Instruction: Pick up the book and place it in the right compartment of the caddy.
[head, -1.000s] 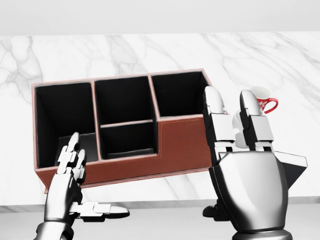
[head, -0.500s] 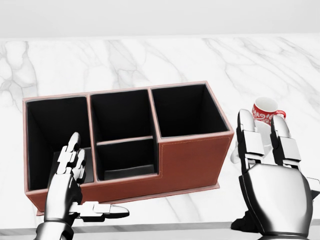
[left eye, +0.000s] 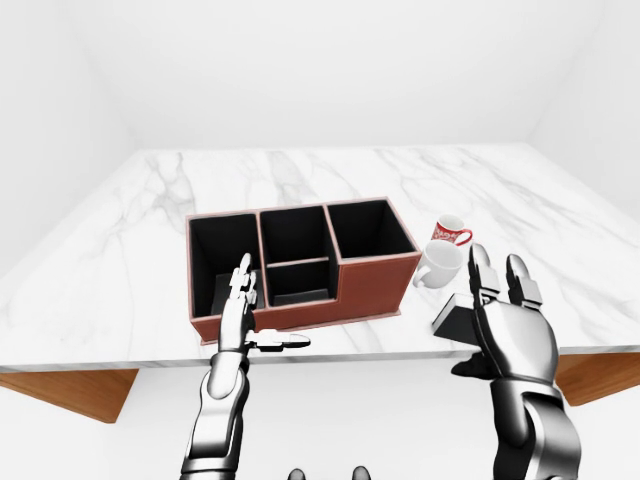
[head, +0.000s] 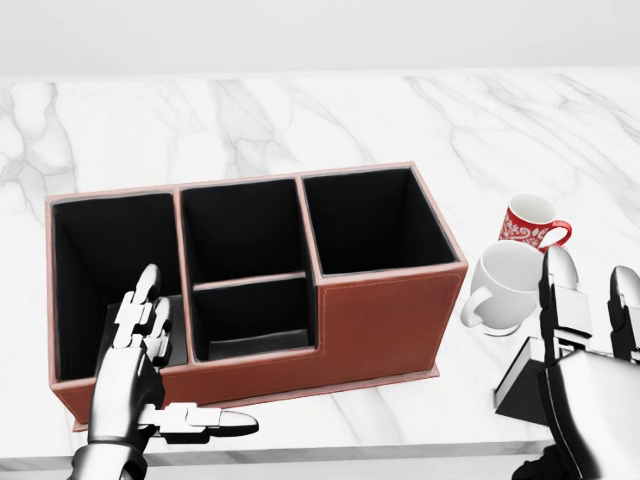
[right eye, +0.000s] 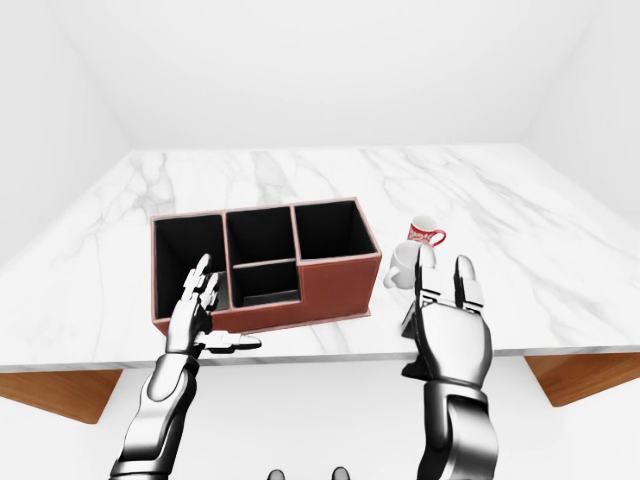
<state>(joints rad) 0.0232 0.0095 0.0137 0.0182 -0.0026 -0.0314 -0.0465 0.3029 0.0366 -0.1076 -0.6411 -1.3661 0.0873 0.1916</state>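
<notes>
The reach for the book (head: 522, 380) looks to be the step in hand. It lies dark on the worktop (left eye: 120, 260) to the right of the caddy (head: 375, 310), just below the white mug (head: 505, 285), half hidden by the right robot hand (head: 590, 385), fingers spread and empty. Next it must close round the book. The left robot hand (head: 135, 385) hovers open by the caddy's left end. Its right compartment (head: 370, 225) looks empty; a red mug (head: 530, 222) stands beyond.

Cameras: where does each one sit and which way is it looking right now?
Head view: on the head, angled down close at the caddy, the white mug and red mug; both hands show.
Left-eye view: on the head, wider, over the marble table; left hand, right hand, forearms.
Right-eye view: same scene, shifted slightly.
All share the caddy, mugs and hands.
</notes>
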